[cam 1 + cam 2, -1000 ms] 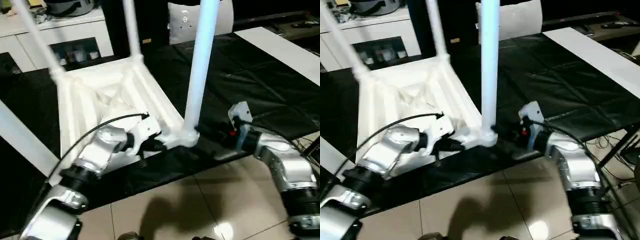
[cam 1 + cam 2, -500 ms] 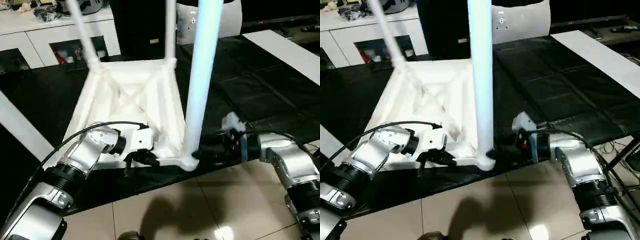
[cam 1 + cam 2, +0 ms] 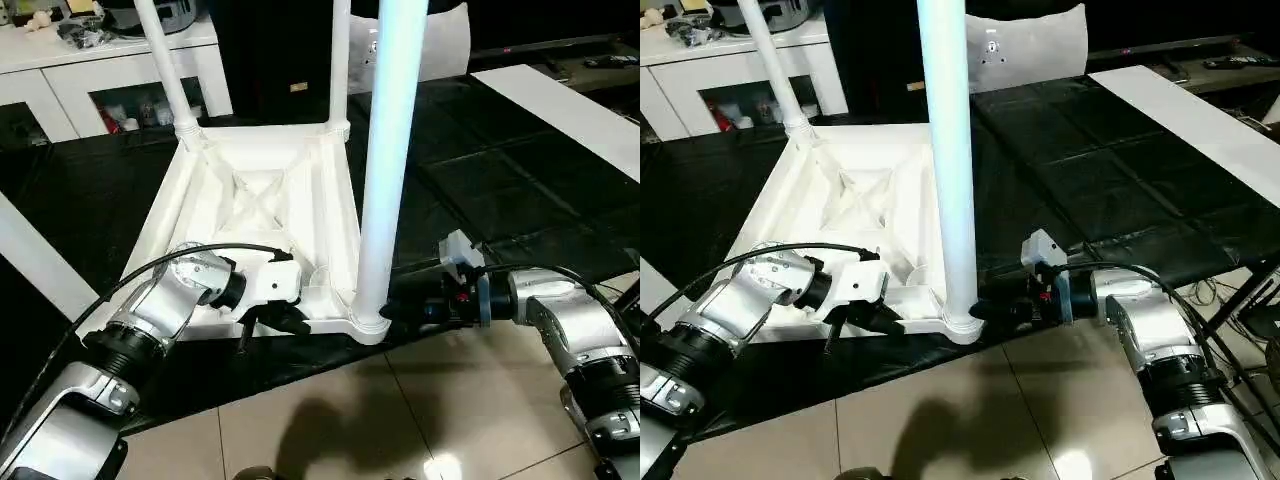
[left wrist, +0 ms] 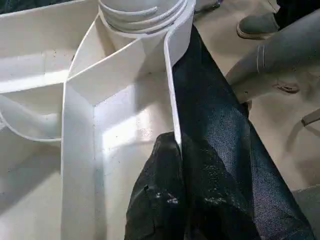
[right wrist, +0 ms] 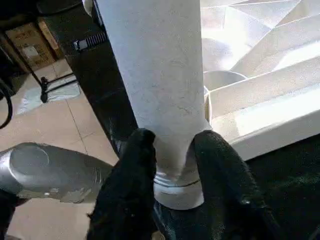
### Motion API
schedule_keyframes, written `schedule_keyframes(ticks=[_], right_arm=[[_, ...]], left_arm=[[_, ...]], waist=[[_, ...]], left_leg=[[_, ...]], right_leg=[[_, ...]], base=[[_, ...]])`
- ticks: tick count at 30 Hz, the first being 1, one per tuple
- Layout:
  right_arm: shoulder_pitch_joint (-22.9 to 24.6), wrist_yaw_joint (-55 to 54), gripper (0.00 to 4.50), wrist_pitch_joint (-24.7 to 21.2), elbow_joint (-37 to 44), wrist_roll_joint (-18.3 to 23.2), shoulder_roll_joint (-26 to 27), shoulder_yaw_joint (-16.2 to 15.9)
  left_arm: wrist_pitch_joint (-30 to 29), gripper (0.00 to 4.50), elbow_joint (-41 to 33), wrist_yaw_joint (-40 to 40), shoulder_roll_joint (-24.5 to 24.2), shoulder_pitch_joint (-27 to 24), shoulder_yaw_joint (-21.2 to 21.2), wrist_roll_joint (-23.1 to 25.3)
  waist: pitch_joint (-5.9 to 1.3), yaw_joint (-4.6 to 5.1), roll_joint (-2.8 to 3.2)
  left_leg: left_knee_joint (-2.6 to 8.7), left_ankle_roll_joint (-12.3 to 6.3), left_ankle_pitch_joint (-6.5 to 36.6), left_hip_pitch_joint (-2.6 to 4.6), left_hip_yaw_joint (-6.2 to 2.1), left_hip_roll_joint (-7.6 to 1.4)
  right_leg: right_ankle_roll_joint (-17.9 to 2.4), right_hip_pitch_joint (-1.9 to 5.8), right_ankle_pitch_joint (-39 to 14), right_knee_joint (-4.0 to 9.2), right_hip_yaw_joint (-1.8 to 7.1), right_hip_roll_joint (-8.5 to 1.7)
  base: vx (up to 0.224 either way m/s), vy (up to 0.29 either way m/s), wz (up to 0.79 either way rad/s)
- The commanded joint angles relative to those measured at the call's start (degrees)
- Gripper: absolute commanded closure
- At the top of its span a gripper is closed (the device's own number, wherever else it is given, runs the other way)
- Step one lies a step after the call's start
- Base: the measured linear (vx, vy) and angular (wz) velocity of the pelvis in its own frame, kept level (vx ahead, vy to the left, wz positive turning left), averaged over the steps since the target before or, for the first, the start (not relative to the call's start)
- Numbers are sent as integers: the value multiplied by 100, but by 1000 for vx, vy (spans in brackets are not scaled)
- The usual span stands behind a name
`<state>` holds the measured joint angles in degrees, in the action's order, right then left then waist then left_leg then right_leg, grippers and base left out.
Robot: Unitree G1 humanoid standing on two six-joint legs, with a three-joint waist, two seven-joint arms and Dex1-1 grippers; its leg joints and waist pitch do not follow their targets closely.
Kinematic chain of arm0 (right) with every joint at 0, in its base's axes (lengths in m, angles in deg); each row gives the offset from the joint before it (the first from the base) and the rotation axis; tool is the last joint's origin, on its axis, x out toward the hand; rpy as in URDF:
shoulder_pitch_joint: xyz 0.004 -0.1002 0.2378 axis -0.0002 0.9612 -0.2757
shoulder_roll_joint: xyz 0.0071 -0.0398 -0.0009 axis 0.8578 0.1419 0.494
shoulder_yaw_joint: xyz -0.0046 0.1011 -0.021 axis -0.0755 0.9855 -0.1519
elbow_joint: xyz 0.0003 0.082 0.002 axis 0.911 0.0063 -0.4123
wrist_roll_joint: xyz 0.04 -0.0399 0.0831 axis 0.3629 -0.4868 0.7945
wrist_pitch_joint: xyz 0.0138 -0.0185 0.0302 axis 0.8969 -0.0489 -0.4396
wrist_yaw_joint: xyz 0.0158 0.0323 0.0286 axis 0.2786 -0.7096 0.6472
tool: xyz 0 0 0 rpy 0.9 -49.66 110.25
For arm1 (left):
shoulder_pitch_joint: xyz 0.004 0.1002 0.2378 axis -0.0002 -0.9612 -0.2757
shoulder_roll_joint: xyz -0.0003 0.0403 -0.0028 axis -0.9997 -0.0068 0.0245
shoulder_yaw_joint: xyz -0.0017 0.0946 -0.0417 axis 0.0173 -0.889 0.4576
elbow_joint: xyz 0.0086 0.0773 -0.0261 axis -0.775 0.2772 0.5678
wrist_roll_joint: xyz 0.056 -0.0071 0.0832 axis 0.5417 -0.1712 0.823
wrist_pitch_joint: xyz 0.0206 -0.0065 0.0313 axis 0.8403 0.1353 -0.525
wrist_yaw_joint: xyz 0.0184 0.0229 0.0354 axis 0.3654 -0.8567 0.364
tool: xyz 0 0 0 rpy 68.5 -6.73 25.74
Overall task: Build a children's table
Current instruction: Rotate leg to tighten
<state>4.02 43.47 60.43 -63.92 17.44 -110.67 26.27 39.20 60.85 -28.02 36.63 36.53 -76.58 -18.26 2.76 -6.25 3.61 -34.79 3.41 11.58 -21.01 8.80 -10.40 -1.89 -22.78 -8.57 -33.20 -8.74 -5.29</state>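
The children's table (image 3: 270,210) lies upside down on a black-covered counter (image 3: 480,170), its ribbed underside facing up and its near edge close to the counter's near edge. Four legs stand upright in corner sockets: one at the near right corner (image 3: 388,150), one at the far right corner (image 3: 340,60), one at the far left corner (image 3: 168,70) and one at the near left corner.

The left end effector (image 3: 290,322) sits at the table's near rim, a little left of the near right corner. In the left wrist view its black fingers (image 4: 165,200) are pressed together on the thin upright wall of the rim, one finger inside the tabletop and the other outside against the black cover.

The right end effector (image 3: 395,310) reaches in from the right, level with the counter, to the base of the near right leg. In the right wrist view its two fingers (image 5: 135,165) sit on either side of the leg just above the socket collar, touching it on both sides, so it is clamped on that leg.

A white panel (image 3: 560,110) lies at the far right. Beyond the counter stands a white cabinet with glass doors (image 3: 110,85). The floor (image 3: 400,420) nearest the robot is pale tile. In the left wrist view a person's grey shoe (image 4: 255,25) rests on that floor.
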Motion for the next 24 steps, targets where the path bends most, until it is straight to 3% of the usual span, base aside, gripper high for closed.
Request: schedule_keyframes(ticks=[1,4,9,11,16,20,24], right_arm=[[-275,-176,309,-121,20,111,142,44],[-313,-83,280,-240,-15,203,156,69],[-362,-79,244,-123,-99,160,217,75],[-387,-133,211,-3,-136,56,248,35],[-344,-46,211,80,-79,-44,246,-93],[-309,73,211,86,34,73,268,-56],[-312,90,211,73,20,79,261,-45]], left_arm=[[227,450,-114,-379,129,3,-404,61],[241,450,-105,-376,123,-13,-406,75],[245,450,-99,-382,122,-17,-403,81],[248,450,-96,-376,123,-18,-402,84],[240,450,-109,-369,117,-35,-405,95],[239,450,-115,-374,101,-61,-411,104],[232,450,-119,-379,96,-68,-414,106]], waist=[[-423,7,-95],[-434,7,-90],[-443,-3,-86],[-435,-1,-89],[-434,3,-87],[-452,-22,-84],[-448,-22,-80]], left_leg=[[371,-497,833,20,-44,-293],[364,-500,804,26,-40,-297],[361,-511,748,20,-38,-301],[364,-506,773,19,-37,-302],[370,-490,812,25,-36,-305],[367,-527,710,26,-43,-328],[365,-514,748,27,-35,-315]], right_leg=[[-674,345,-2171,440,344,-417],[-705,339,-2119,432,346,-418],[-768,341,-1970,405,352,-421],[-764,339,-2020,409,348,-422],[-749,335,-2065,416,353,-426],[-873,337,-1695,358,372,-420],[-858,340,-1773,374,368,-423]], base=[[0,0,0],[0,0,0],[0,0,0],[0,0,0],[0,0,0],[0,0,0],[0,0,0]])
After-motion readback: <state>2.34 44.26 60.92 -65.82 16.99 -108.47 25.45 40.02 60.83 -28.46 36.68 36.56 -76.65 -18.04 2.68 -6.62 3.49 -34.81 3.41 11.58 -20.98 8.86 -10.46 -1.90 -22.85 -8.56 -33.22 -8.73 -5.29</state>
